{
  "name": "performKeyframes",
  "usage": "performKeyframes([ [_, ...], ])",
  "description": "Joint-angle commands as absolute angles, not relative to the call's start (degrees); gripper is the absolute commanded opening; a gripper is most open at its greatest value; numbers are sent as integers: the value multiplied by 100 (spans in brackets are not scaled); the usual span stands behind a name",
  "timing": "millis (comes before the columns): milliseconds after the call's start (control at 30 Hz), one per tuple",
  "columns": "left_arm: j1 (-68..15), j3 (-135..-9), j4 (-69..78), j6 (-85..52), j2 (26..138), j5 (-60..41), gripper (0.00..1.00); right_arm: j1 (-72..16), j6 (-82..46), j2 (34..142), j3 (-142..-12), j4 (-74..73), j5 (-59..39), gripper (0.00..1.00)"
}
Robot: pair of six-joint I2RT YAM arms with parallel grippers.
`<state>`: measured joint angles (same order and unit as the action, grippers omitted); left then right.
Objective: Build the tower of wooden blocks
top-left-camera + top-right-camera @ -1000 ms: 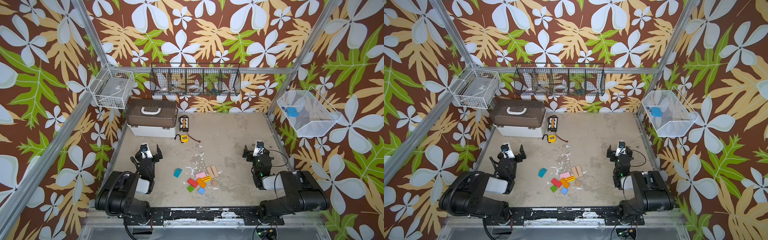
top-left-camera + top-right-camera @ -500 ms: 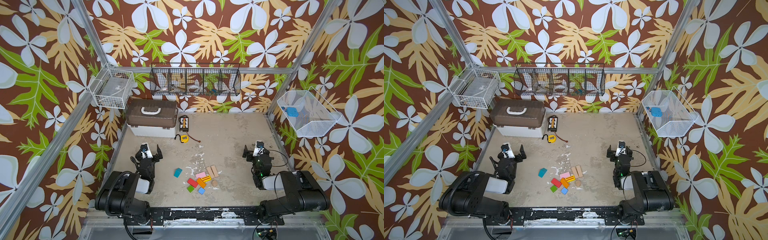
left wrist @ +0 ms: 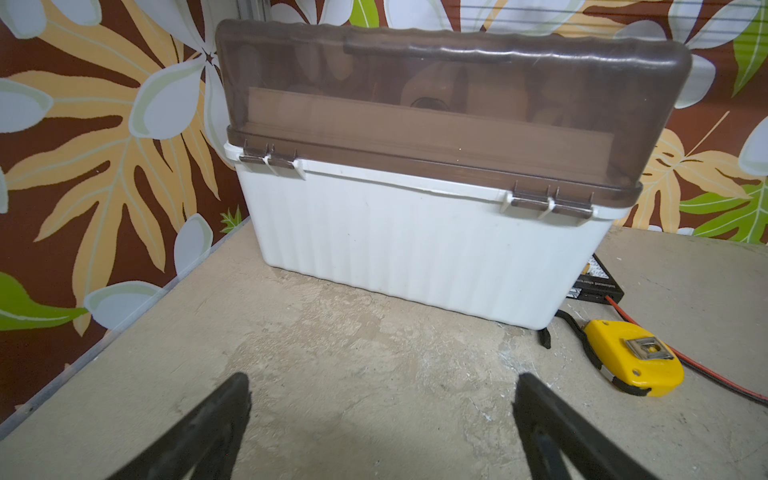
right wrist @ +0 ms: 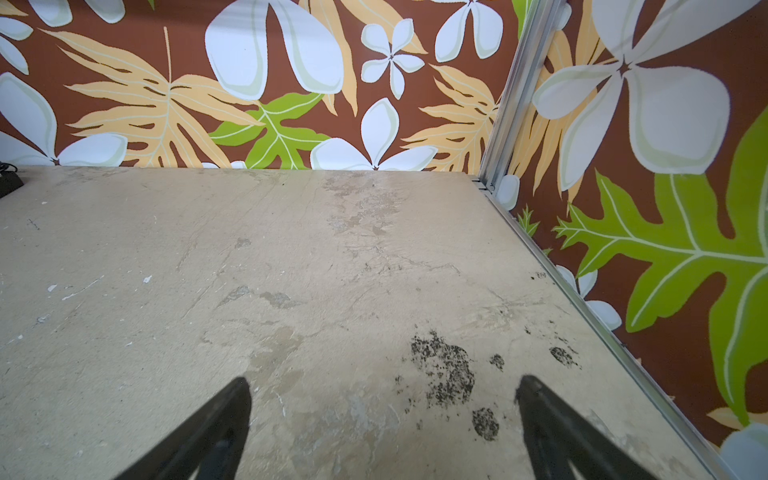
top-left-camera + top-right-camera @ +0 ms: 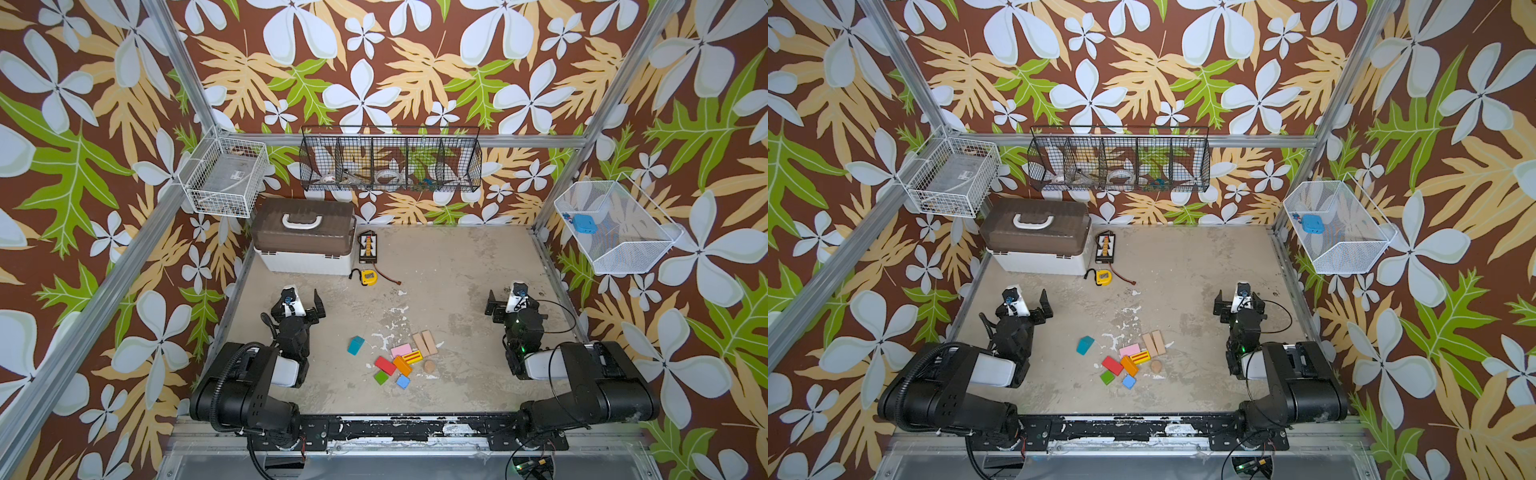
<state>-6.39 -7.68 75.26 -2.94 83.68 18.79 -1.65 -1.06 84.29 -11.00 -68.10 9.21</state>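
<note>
The wrist views catch only the finger ends of my left gripper (image 3: 380, 399) and my right gripper (image 4: 382, 399); the rest is cut off at the picture edge. Ahead of my left gripper, the brown lid (image 3: 415, 83) blurs whatever lies under it, and the box (image 3: 415, 249) hides most of the black board (image 3: 598, 286). Far ahead, the things in the black wire basket (image 5: 390, 166) are too small to tell.

left claw (image 3: 382, 386) spread wide, right claw (image 4: 384, 386) spread wide
</note>
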Motion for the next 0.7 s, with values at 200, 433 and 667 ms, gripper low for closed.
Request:
performKeyframes([
  [200, -727, -810, 7103, -163, 7631, 1818, 100, -614, -101, 7560, -1266, -5989, 2019, 100],
  [433, -825, -815, 5000, -1474, 5242, 1618, 100, -704, -1239, 5654, -1201, -4569, 1925, 100],
  [667, -820, -364, 5097, -2140, 4724, 1660, 100, -708, -1869, 5208, -1021, -4567, 806, 100],
])
